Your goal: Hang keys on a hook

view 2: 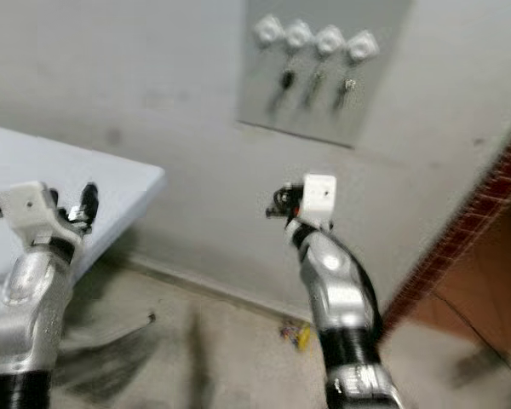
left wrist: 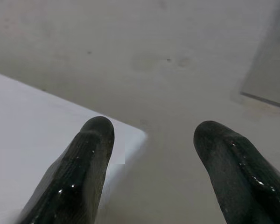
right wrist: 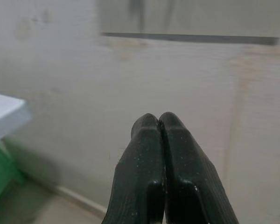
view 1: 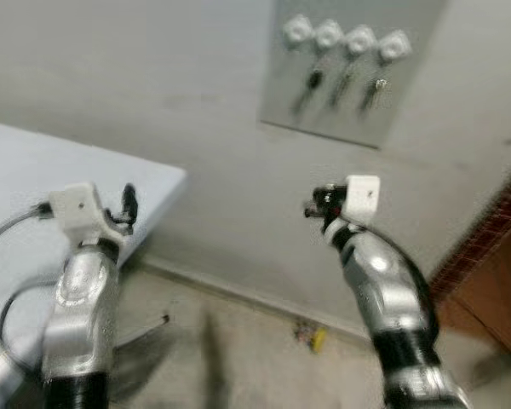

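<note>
A grey panel on the wall carries a row of white hooks along its top. Dark keys dangle below three of them. My right gripper is raised in front of the wall, below the panel and apart from it. Its fingers are pressed shut with nothing visible between them. At the corner of the white table my left gripper stands open and empty, its fingertips wide apart.
The table's corner juts out on the left, with cables by my left arm. A small yellow object lies on the floor by the baseboard. A brick and wood surface stands at the right.
</note>
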Available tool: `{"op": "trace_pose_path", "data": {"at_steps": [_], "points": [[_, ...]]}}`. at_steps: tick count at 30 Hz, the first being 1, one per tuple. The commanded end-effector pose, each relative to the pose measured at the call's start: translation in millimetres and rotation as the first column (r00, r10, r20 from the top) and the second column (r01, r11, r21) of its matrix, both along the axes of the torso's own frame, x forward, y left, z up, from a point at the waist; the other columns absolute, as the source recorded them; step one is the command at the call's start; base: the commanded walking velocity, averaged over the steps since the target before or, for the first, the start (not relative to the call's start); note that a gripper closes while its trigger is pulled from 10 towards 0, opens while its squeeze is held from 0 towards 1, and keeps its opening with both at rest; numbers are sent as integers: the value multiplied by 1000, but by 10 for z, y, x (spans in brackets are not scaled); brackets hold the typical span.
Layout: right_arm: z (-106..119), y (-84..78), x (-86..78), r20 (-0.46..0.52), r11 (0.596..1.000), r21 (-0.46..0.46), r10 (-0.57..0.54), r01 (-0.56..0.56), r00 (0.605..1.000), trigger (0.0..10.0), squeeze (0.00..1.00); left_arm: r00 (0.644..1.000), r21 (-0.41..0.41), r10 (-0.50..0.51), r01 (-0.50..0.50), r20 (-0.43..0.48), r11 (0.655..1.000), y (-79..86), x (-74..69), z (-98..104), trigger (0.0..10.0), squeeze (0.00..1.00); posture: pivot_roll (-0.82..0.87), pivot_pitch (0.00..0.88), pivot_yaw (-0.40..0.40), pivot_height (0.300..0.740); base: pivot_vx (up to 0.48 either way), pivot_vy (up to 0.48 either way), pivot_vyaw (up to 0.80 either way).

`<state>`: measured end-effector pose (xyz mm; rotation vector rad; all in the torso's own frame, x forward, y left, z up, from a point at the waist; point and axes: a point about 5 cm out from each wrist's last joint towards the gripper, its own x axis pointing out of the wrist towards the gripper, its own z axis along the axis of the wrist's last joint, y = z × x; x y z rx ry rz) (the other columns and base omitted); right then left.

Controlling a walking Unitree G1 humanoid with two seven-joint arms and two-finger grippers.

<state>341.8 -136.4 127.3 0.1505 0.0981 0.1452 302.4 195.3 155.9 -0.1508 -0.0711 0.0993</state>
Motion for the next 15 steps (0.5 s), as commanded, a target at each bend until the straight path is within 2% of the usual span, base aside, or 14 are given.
{"op": "trace_pose_path", "data": {"at_steps": [1,7,9,15], "points": [[98,5,25,32,1000,8,-3,3,999,10000,0,1000,5,7,-7,9,1000,36,-2,42,10000,0,-66,0,-82,740,349,0,0],[116,-7,29,21,1000,15,-15,15,1000,10000,0,1000,-13,17,-17,7,1000,47,3,53,10000,0,-69,0,-80,740,318,0,0],[129,-12,29,18,1000,16,-18,17,1000,10000,0,999,-5,33,-33,38,999,52,3,88,10000,0,-71,0,-79,740,0,0,0],[160,-15,32,26,1000,31,-3,2,1000,10000,0,999,0,43,-43,26,999,55,26,87,10000,0,-77,0,-76,740,0,0,0]]}}
